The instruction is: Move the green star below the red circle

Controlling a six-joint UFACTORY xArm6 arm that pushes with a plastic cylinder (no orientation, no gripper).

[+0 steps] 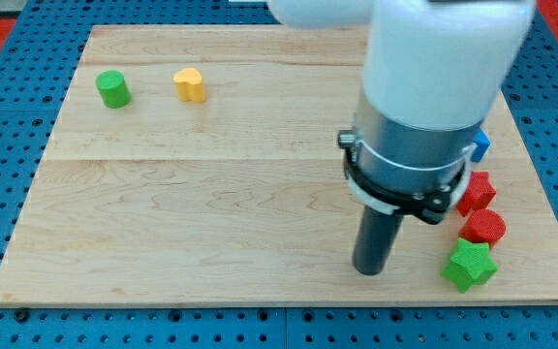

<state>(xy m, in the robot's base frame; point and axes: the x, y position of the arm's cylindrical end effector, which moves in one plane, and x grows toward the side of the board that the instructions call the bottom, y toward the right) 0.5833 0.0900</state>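
The green star (470, 265) lies near the board's lower right corner, just below the red circle (482, 228) and touching or nearly touching it. My tip (369, 270) rests on the board to the left of the green star, about a block's width or two away. A red star-like block (475, 192) sits just above the red circle. The arm's white and grey body hides part of the right side of the board.
A blue block (480, 145) peeks out from behind the arm at the right. A green cylinder (113, 89) and a yellow heart-shaped block (190, 84) sit at the upper left. The wooden board (211, 213) ends close to the right-hand blocks.
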